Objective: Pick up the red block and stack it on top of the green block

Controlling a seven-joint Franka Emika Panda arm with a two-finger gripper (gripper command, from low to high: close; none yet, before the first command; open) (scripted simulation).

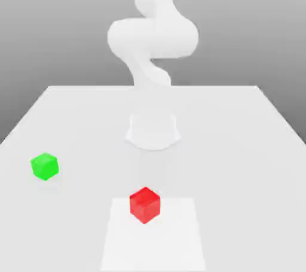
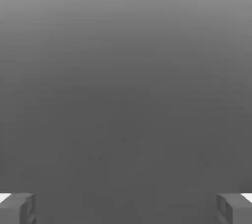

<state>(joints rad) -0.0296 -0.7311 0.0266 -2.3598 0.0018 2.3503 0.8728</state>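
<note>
The red block (image 1: 144, 204) sits nearest, at about 6 o'clock from the arm's base, corner-on to the camera. The jaws (image 2: 126, 208) stand wide and empty; closing across its corners could twist it or let it slip. The green block (image 1: 45, 166) lies well apart, toward 8 o'clock. The desk (image 1: 239, 163) is pale and bare-looking; beyond is plain grey.
</note>
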